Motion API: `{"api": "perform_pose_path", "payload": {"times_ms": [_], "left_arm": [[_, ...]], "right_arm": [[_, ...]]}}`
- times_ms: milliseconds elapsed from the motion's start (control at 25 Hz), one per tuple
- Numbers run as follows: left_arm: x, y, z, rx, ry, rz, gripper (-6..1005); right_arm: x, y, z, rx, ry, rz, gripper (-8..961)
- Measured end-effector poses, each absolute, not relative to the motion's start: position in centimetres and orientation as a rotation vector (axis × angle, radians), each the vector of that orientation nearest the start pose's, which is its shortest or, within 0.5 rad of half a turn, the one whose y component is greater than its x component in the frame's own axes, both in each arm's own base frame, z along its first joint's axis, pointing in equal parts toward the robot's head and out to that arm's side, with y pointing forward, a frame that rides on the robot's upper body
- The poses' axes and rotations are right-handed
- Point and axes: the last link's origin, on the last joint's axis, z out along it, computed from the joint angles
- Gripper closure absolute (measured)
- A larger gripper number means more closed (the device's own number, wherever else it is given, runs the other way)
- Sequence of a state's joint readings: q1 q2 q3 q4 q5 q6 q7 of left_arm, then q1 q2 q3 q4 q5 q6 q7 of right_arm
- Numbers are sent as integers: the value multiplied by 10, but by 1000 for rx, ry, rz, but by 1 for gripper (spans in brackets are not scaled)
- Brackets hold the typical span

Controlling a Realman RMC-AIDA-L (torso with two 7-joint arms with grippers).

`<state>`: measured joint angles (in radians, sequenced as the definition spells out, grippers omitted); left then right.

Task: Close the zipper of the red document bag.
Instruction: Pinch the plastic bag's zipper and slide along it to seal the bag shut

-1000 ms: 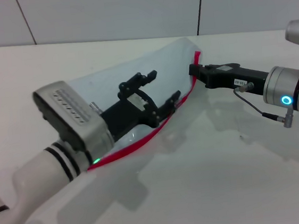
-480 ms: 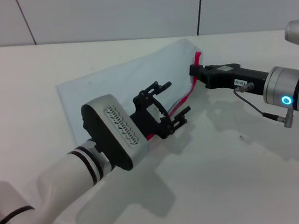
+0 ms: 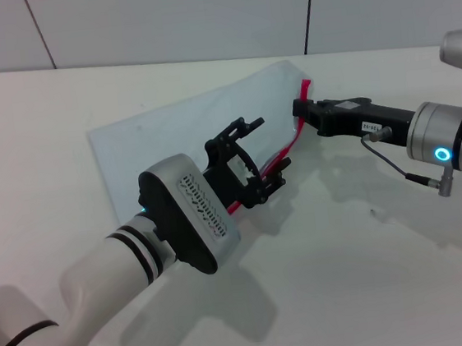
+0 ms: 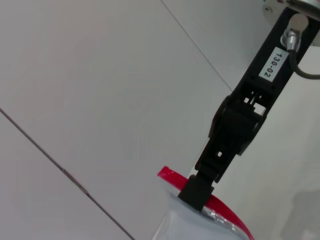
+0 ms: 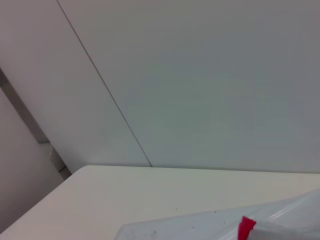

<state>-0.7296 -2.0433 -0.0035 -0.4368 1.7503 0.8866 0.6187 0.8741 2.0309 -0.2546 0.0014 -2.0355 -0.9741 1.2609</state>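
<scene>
The red document bag [image 3: 169, 138] slants up from the white table, a pale blue-grey pouch. Its red zipper [image 3: 294, 141] runs along the long edge nearest the right arm. My right gripper [image 3: 297, 108] is shut on the bag's far corner at the zipper's end; the left wrist view shows the black right gripper [image 4: 197, 192] clamped on the red zipper [image 4: 172, 176]. My left gripper [image 3: 269, 144] hovers over the middle of the zipper edge, open, with a stretch of red strip showing between its fingers. The right wrist view shows mostly the wall and table, with a red tab [image 5: 246, 227] and the bag's edge [image 5: 200, 225] at the bottom.
The white table [image 3: 349, 276] stretches on all sides of the bag. A tiled wall [image 3: 198, 19] rises behind its far edge. A thin cable [image 3: 396, 168] hangs in a loop under the right forearm.
The bag's lifted, curved edge has straightened. My left arm has turned its wrist and moved the gripper along the zipper toward the right gripper. The right arm has stayed still.
</scene>
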Motion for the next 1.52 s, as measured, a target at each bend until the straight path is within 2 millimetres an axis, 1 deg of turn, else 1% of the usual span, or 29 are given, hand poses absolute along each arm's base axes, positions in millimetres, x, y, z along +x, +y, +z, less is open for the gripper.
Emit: {"api": "perform_pose_path", "payload": {"times_ms": [280, 560, 840, 1120, 1280, 1520], "left_arm": [[-218, 349, -122, -2158, 315, -309, 340], [-218, 349, -120, -2153, 304, -323, 342], [-221, 354, -114, -2163, 198, -374, 344], [-219, 354, -113, -2186, 170, -431, 346], [-219, 353, -114, -2198, 178, -434, 347], [-221, 353, -114, -2209, 146, -440, 348]], "right_arm": [[222, 407, -73, -2350, 1044, 779, 940], [221, 407, -74, -2355, 1040, 778, 940], [219, 407, -75, -2366, 1035, 775, 940], [219, 406, -75, -2369, 1035, 774, 940], [219, 406, -75, -2369, 1034, 774, 940], [219, 406, -75, -2370, 1034, 777, 940]]}}
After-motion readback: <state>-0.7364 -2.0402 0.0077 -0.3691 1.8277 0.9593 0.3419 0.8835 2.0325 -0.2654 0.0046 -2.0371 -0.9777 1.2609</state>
